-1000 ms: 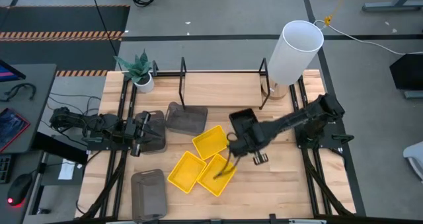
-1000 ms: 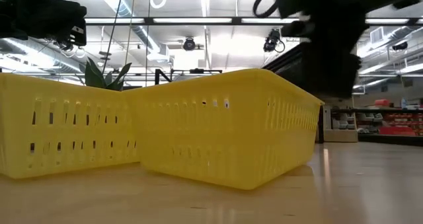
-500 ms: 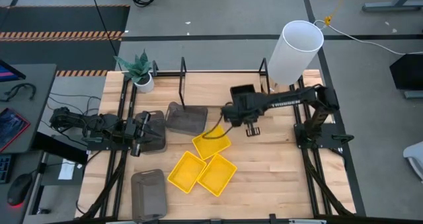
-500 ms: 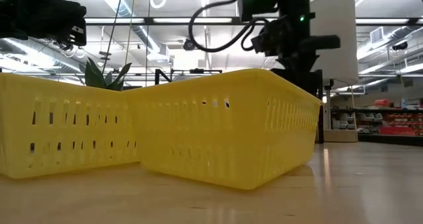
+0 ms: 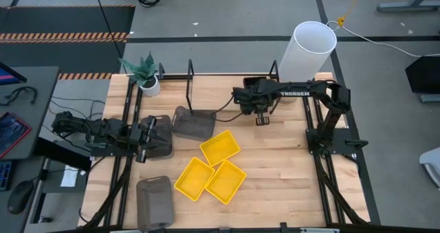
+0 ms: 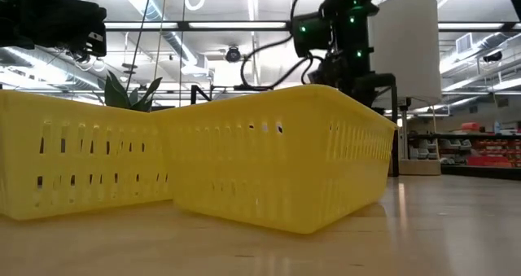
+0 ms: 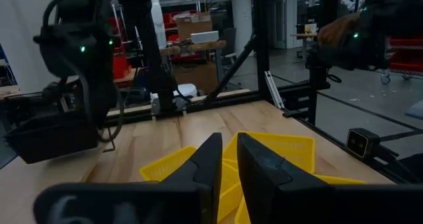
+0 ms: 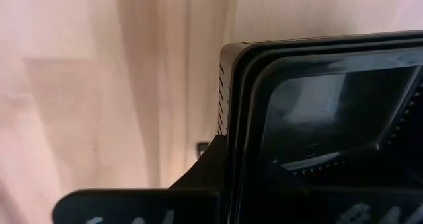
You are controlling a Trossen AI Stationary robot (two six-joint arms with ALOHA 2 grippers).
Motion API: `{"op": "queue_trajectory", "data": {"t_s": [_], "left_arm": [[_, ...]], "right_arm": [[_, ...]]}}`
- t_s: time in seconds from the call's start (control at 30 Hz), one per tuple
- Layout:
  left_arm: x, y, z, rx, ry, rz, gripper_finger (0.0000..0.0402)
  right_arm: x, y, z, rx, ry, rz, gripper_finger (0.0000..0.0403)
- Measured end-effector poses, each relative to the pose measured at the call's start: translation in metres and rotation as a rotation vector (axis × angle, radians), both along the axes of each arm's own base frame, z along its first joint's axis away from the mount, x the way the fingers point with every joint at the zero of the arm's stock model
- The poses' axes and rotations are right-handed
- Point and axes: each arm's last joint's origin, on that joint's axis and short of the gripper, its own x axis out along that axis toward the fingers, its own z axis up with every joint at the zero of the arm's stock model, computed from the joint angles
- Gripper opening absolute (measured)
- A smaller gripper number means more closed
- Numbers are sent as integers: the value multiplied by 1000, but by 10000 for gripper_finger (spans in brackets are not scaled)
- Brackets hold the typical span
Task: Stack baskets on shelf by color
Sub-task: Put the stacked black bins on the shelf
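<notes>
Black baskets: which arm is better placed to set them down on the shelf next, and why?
Right. The right gripper is shut on the black baskets and hangs over the shelf at the table's back. The left gripper waits at the left edge beside a grey basket.

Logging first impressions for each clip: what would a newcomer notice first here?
Probably the three yellow baskets bunched mid-table, near the front. Next the tall white cylinder at the back right, and beside it the right gripper shut on a black basket over the shelf.
</notes>
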Motion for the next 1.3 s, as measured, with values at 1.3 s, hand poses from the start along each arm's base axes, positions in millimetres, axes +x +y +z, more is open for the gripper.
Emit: {"op": "queue_trajectory", "data": {"t_s": [1.3], "left_arm": [[0, 0, 0, 0, 0, 0, 53]], "right_arm": [[29, 37, 40, 122, -252, -94, 130]]}}
